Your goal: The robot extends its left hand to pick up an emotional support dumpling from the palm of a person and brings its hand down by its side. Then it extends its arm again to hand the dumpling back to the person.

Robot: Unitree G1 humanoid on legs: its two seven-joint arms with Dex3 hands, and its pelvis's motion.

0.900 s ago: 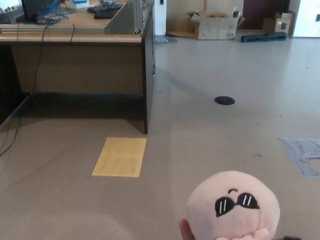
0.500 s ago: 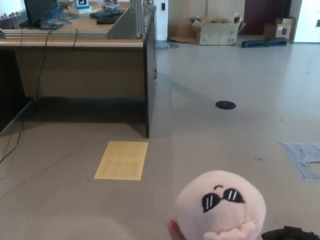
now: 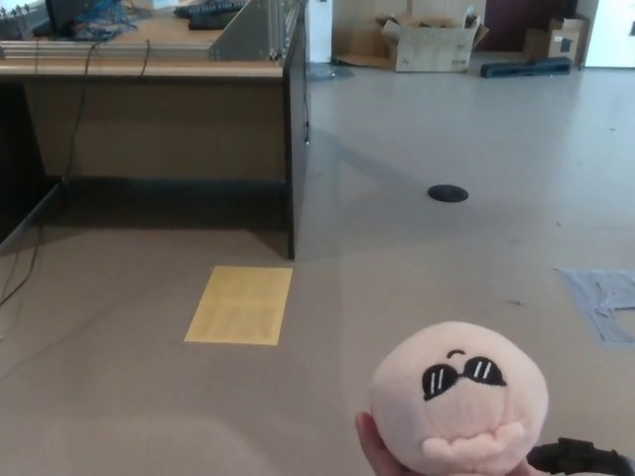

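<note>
**Dumpling on offer, no robot hand clearly in frame**

Head cam looks down at a tan floor. Bottom centre-right: the pink plush dumpling (image 3: 458, 397), sunglasses face toward me, resting on a person's palm (image 3: 375, 451), only a sliver of skin showing at its lower left. A dark shape (image 3: 580, 458) at the bottom right edge, just beside the plush; can't tell what it is. Neither robot hand visible to me, so finger state unknown, L or R. Farther off: a wooden desk (image 3: 159, 109), a yellow sheet (image 3: 239, 304) on the floor, a black floor disc (image 3: 447, 193), a cardboard box (image 3: 432, 45).

Risks, my judgement: plush sits at frame's bottom edge, so I'd be reaching w/ L hand near-blind; could nudge it off the palm or pinch the person's fingers.
</note>
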